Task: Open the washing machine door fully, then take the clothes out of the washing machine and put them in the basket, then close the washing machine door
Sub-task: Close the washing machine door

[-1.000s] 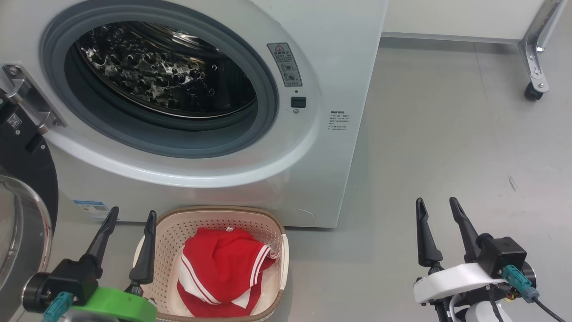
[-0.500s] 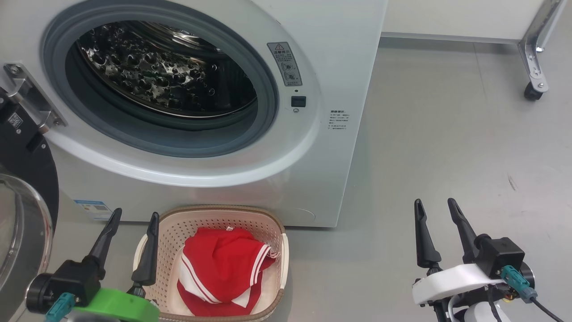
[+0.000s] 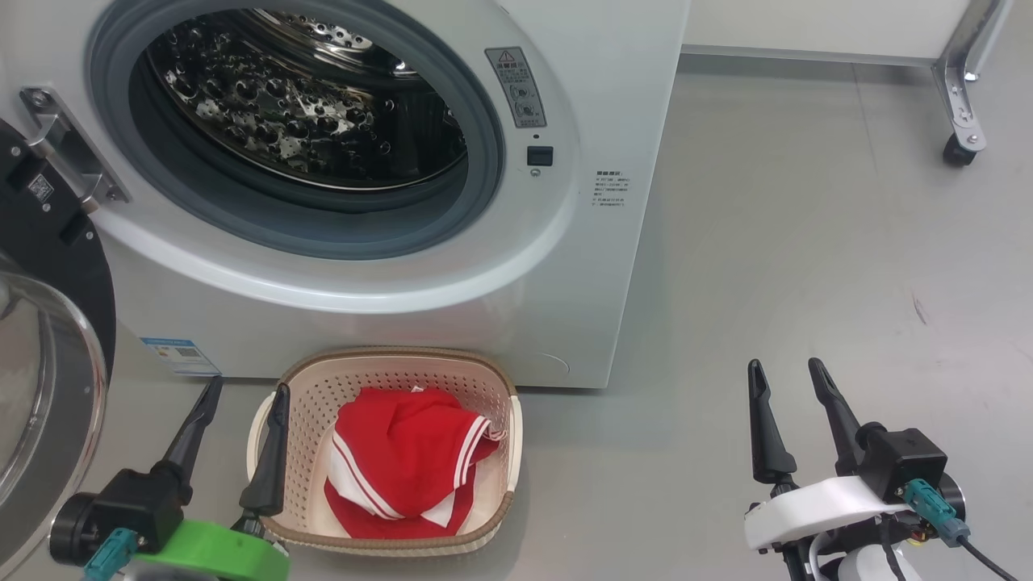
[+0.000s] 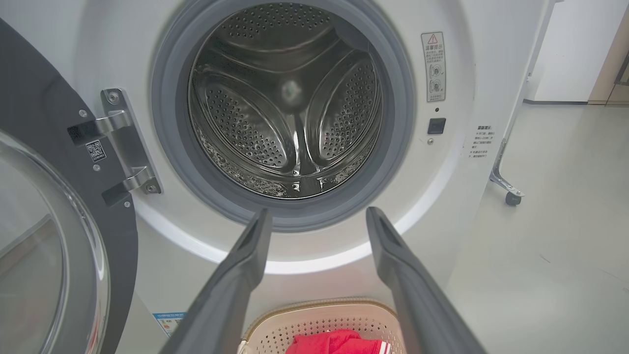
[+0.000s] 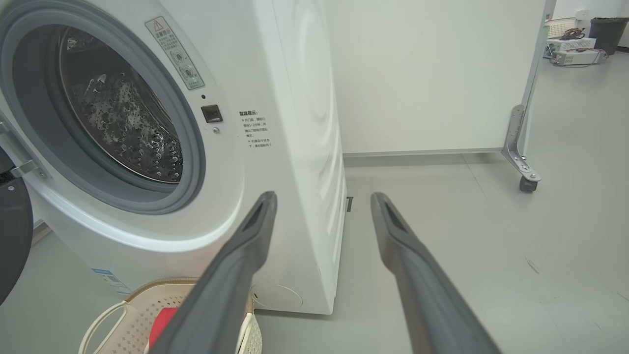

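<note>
The white washing machine (image 3: pixel 613 97) fills the upper left; its grey-gasketed drum mouth (image 4: pixel 290 108) shows bare metal inside. The washing machine door (image 3: pixel 40 355) hangs swung open at the far left, black rim and glass bowl facing me. On the floor in front stands the cream basket (image 3: pixel 504 387) with red-and-white clothes (image 3: pixel 403 452) lying in it. My left gripper (image 3: pixel 246 391) is open and empty, its fingers beside the basket's left rim. My right gripper (image 3: pixel 787 367) is open and empty over bare floor to the right of the machine.
Grey floor (image 3: pixel 807 242) stretches to the right of the machine. A white partition on a metal caster leg (image 3: pixel 960 121) stands at the far right, seen also as a caster leg (image 5: pixel 523 172) in the right wrist view. A blue label (image 3: pixel 179 355) sits low on the washer.
The head camera has shifted, so the machine and basket sit a little higher in view. Both grippers stay open and hold their places in view.
</note>
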Available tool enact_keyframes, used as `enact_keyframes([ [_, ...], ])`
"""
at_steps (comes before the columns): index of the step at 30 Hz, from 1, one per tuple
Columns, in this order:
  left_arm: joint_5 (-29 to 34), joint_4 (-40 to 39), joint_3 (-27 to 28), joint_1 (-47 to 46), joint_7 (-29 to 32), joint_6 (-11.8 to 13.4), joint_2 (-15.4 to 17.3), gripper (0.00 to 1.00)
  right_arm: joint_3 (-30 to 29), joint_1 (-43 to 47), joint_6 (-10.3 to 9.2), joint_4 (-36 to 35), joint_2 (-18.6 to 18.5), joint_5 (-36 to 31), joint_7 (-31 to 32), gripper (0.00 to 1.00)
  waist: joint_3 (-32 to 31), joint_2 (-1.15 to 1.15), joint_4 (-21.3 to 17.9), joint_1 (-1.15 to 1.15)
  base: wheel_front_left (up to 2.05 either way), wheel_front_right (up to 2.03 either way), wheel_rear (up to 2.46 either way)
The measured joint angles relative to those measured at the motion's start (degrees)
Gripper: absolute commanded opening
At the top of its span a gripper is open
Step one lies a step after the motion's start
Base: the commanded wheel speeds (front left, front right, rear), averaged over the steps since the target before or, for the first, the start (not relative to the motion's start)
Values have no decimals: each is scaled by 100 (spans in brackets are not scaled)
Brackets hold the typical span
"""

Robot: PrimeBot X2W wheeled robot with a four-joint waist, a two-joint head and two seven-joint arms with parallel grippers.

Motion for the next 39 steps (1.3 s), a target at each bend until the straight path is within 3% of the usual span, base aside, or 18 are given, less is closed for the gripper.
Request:
enact_keyframes([
  [21, 58, -96, -102, -1, 0, -1, 62, 100, -1, -1, -1, 15, 1, 25, 0, 100, 30, 0, 19, 0, -112, 112, 0],
  [39, 102, -122, -81, -1, 0, -1, 58, 100, 1, -2, -1, 27, 1, 42, 0, 100, 24, 0, 16, 0, -42, 42, 0],
])
